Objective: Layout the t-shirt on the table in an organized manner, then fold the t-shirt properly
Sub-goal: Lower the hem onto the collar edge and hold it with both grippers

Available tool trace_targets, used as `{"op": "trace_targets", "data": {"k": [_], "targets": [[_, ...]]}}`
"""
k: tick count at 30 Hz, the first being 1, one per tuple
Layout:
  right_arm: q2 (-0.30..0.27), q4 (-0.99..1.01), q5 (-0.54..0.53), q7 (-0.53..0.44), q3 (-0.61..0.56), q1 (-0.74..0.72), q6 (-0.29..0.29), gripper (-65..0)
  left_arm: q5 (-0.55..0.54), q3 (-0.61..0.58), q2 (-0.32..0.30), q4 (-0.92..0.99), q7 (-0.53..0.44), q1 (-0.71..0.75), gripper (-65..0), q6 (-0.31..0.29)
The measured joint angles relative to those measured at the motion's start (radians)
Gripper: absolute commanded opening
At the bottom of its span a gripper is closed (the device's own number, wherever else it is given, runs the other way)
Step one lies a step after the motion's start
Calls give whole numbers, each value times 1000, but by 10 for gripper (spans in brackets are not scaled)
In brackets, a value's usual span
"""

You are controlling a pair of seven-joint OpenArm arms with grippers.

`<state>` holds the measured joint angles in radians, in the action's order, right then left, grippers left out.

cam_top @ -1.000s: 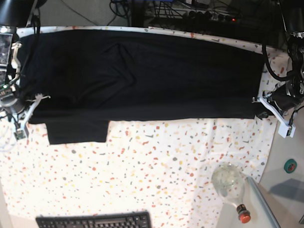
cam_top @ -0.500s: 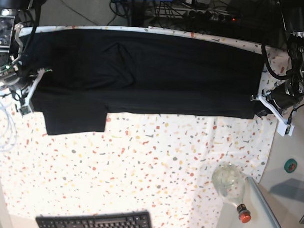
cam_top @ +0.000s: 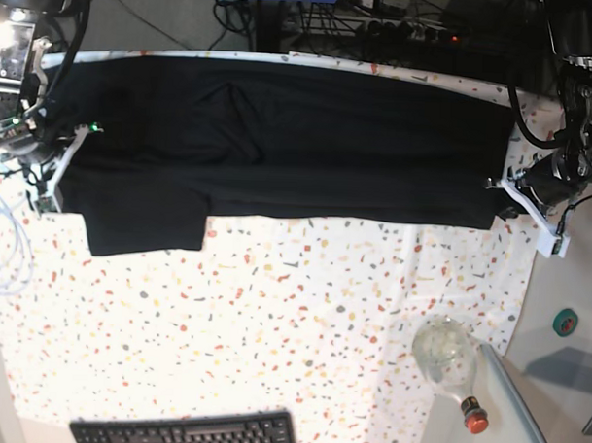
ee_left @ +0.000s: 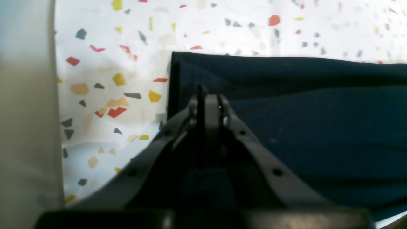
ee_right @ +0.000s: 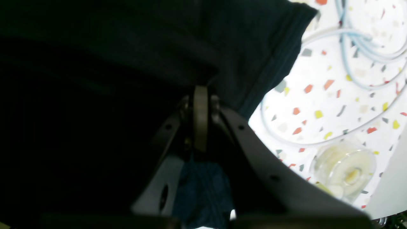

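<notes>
Black t-shirt (cam_top: 279, 143) spread wide across the far half of the table (cam_top: 302, 319), folded lengthwise into a long dark band, one short sleeve hanging out toward the near side close to the right gripper (cam_top: 67, 153). Pinched at both ends. At the band's left-arm end, left gripper (cam_top: 499, 190) closed on the t-shirt hem, jaws pressed together with cloth between them; in the left wrist view (ee_left: 208, 101), folded corner of the shirt (ee_left: 302, 127) just ahead of and beside the fingertips, two layers visible, speckled cover directly past the corner. At the opposite end, right gripper clamped shut on the t-shirt as well; in the right wrist view (ee_right: 200, 95), dark cloth (ee_right: 127, 47) filling everything ahead of and to one side of the closed jaws, a fold of fabric bunched beneath them, sleeve edge draped just past the tips.

Beyond the sleeve edge in that view, pale cables (ee_right: 359, 44) looped over the table, and a clear round container (ee_right: 345, 170) near the gripper's flank. Well away from both grippers, on the near side of the table: a clear bottle (cam_top: 450, 363) with a red cap lying on its side, nearer the left gripper, and a black keyboard (cam_top: 186, 433) at the near edge. Green tape roll (cam_top: 565, 322) off the table, beside the left arm.
</notes>
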<state>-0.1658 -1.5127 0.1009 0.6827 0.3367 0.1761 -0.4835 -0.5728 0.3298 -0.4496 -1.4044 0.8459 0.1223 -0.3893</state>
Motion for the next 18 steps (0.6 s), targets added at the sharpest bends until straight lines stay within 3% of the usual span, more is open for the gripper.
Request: {"op": "trace_targets", "data": {"k": [4,18], "targets": [[-2,-5,3,1,0,4,0,-650,71,-38,12,0,2,1,-650,-1],[0,-111,3,67,0,66,0,-650,78,-26,21,0,0,-6,-650,0]]}}
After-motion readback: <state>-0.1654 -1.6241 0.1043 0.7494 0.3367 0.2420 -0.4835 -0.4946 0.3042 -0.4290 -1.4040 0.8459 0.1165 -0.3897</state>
